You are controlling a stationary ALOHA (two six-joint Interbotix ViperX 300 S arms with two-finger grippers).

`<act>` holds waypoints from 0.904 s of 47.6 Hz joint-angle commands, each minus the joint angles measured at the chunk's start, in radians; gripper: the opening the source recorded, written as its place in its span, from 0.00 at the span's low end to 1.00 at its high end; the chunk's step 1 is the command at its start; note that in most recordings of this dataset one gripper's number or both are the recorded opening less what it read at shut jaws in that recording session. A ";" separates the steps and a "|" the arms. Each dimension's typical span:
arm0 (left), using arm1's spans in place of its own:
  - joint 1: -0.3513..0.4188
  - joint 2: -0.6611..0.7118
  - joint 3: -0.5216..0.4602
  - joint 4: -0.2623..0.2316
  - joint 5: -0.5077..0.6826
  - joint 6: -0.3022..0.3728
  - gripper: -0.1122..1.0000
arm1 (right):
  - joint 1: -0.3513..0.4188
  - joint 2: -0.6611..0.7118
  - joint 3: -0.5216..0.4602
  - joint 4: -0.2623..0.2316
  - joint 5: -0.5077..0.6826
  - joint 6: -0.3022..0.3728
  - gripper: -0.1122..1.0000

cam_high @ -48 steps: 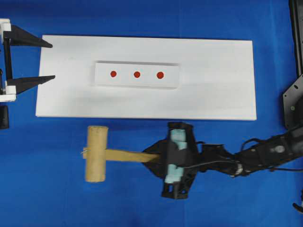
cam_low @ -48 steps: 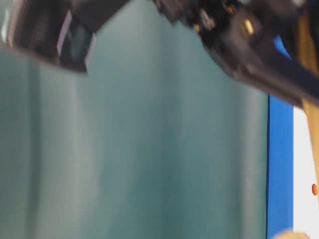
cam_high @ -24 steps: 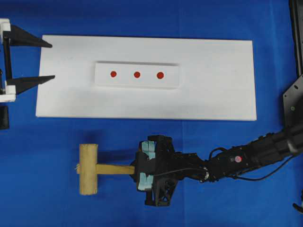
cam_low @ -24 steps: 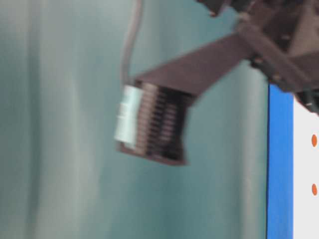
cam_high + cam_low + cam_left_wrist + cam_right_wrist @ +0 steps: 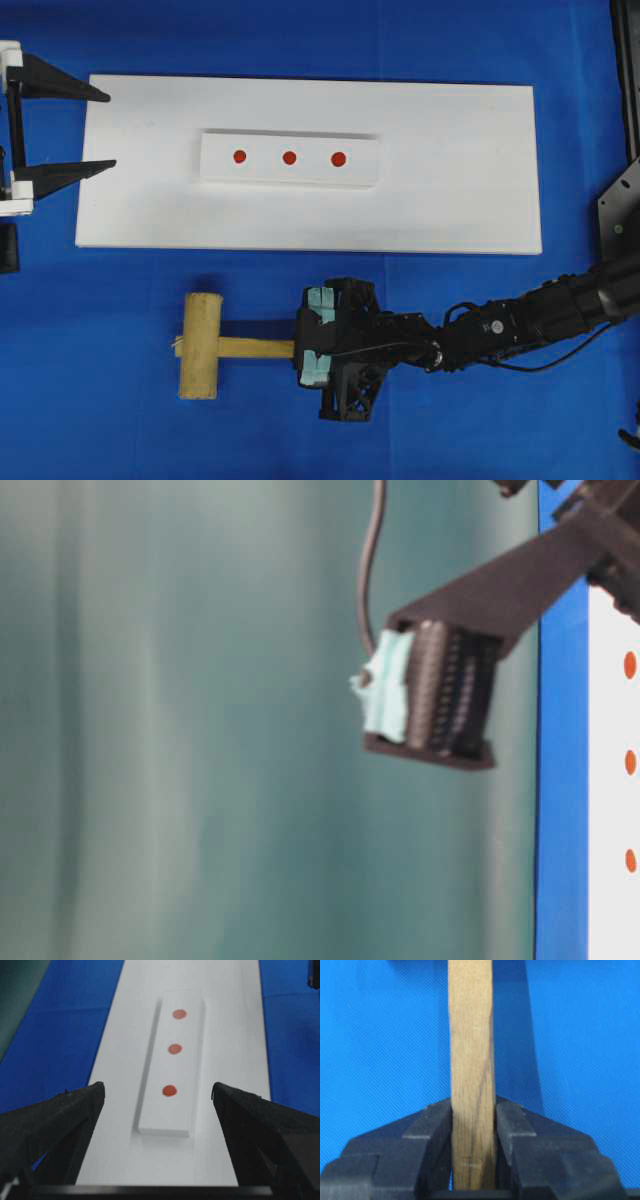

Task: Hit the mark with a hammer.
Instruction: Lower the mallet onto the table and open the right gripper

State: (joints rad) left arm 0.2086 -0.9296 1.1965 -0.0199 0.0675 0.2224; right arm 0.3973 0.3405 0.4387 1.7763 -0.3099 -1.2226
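1. Blue cloth counter (image 5: 100,420) carries the light tan wooden mallet (image 5: 200,345), lying below the white board (image 5: 450,200).
2. Right gripper (image 5: 472,1120) jaws clamp its slim handle's end; stiff and probably head-heavy.
3. Left gripper (image 5: 157,1097) jaws gape wide, empty.

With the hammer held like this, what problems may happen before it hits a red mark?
1. The right gripper pinches only the slim handle, far from the heavy head of the hammer, so the hammer may twist or slip during a swing.
2. The three red marks sit close together on the small raised block; the wide head may land on the wrong one.
3. The open left gripper rests at the white board edge, possibly within reach of a swing.
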 commanded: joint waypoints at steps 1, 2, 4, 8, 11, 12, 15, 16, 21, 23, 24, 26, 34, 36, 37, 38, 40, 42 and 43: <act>0.003 0.003 -0.009 0.000 -0.008 -0.002 0.87 | -0.008 -0.018 0.000 0.000 0.000 -0.002 0.18; 0.003 0.003 -0.008 0.000 -0.008 -0.002 0.88 | -0.008 -0.018 0.002 0.000 0.000 -0.002 0.18; 0.003 0.003 -0.009 0.000 -0.008 -0.003 0.88 | -0.009 -0.015 0.006 0.000 0.000 -0.002 0.18; 0.003 0.003 -0.008 0.000 -0.008 -0.005 0.88 | -0.009 -0.008 0.006 0.000 0.000 -0.002 0.18; 0.003 0.003 -0.005 0.000 -0.008 -0.006 0.87 | -0.012 0.005 0.006 0.000 0.000 -0.002 0.18; 0.003 0.005 -0.005 -0.002 -0.008 -0.006 0.87 | -0.012 0.009 0.006 0.000 0.000 -0.002 0.18; 0.003 0.005 -0.003 0.000 -0.008 -0.006 0.87 | -0.014 0.020 0.006 0.000 -0.003 -0.002 0.18; 0.003 0.003 -0.003 0.000 -0.008 -0.006 0.87 | -0.014 0.025 0.006 0.000 -0.005 -0.002 0.19; 0.003 0.003 0.000 0.000 -0.006 -0.009 0.87 | -0.014 0.029 0.006 -0.006 -0.008 -0.003 0.39; 0.003 0.003 0.000 0.000 -0.008 -0.011 0.87 | -0.014 0.029 0.009 -0.009 -0.012 -0.003 0.48; 0.003 0.003 0.002 0.000 -0.006 -0.012 0.87 | -0.014 0.029 0.009 -0.011 -0.014 -0.003 0.52; 0.003 0.002 0.003 0.000 -0.006 -0.014 0.88 | -0.014 0.029 0.011 -0.012 -0.020 -0.003 0.61; 0.003 0.002 0.011 0.000 -0.006 -0.018 0.87 | -0.015 0.020 0.015 -0.014 -0.025 -0.008 0.73; 0.003 0.000 0.011 0.000 -0.006 -0.018 0.87 | -0.014 0.009 0.017 -0.014 -0.025 -0.009 0.73; 0.002 0.002 0.011 0.000 -0.006 -0.018 0.87 | -0.015 0.003 0.017 -0.014 -0.025 -0.009 0.73; 0.003 0.002 0.011 0.000 -0.006 -0.018 0.87 | -0.015 -0.009 0.020 -0.014 -0.025 -0.011 0.73; 0.003 0.000 0.012 0.000 -0.008 -0.020 0.87 | -0.015 -0.029 0.025 -0.014 -0.025 -0.012 0.73; 0.003 0.000 0.011 -0.002 -0.006 -0.020 0.87 | -0.014 -0.054 0.029 -0.015 -0.025 -0.014 0.73; 0.003 0.000 0.012 0.000 -0.006 -0.020 0.87 | -0.014 -0.066 0.032 -0.017 -0.025 -0.015 0.73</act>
State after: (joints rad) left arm 0.2086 -0.9311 1.2180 -0.0199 0.0675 0.2056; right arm 0.3850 0.3421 0.4694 1.7641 -0.3298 -1.2333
